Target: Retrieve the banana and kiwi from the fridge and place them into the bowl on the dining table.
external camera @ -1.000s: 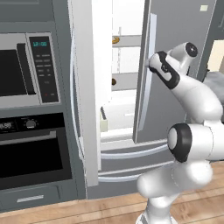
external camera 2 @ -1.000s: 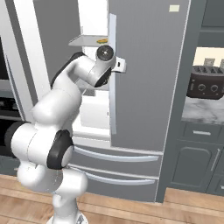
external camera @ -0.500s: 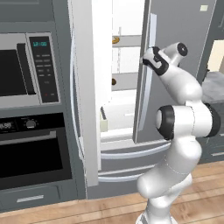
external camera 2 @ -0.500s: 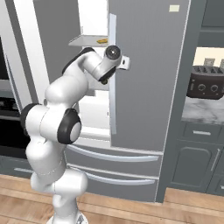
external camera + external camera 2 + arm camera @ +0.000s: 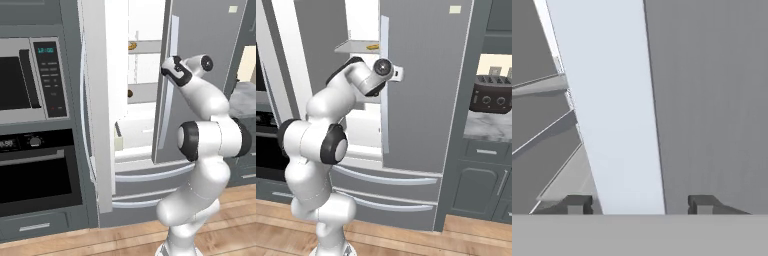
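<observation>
Your jaws straddle the fridge (image 5: 200,60) door handle (image 5: 612,125) mid-frame, spread, tips either side; contact unclear. Banana (image 5: 372,47) upper shelf.

The fridge (image 5: 200,75) is seen at centre frame, its left door open. The banana (image 5: 132,46) lies on an upper shelf inside, the kiwi (image 5: 129,93) below it. An oven (image 5: 35,170) sits at lower left, under a microwave (image 5: 30,82).

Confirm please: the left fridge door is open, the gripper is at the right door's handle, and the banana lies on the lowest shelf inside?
Not quite. In the left base view the banana lies on the upper shelf of the fridge, not the lowest. The gripper straddles the right door's handle.
</observation>
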Motion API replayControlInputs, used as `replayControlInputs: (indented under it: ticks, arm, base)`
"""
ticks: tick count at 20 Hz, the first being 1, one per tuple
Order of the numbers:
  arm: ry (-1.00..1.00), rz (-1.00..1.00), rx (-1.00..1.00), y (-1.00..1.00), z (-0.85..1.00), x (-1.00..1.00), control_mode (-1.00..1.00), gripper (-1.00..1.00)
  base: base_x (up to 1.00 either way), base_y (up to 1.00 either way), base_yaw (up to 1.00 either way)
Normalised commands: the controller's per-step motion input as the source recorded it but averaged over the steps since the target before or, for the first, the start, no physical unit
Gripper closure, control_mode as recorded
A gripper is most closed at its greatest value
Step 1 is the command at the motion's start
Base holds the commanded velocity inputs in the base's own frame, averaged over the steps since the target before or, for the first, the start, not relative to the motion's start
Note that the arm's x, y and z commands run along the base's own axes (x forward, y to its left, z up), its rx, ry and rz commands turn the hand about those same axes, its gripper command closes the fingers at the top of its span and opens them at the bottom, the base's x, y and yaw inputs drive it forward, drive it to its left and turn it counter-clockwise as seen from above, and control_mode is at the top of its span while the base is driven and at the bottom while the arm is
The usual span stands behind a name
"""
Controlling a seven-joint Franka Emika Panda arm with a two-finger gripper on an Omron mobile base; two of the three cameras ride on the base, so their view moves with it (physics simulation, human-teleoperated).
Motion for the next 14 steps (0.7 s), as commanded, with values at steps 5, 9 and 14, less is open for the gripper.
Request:
replayControlInputs:
  ticks: [5, 9, 14]
  arm:
    - [-0.02, 0.0, 0.05, -0.87, 0.03, -0.99, -1.0, 1.0]
    - [0.0, 0.0, 0.11, -1.0, 0.23, -1.0, -1.0, 1.0]
    - [0.01, 0.0, 0.11, -1.0, 0.41, -0.99, -1.0, 1.0]
  base:
    - [0.0, 0.0, 0.0]
    - [0.0, 0.0, 0.0]
    - [0.0, 0.0, 0.0]
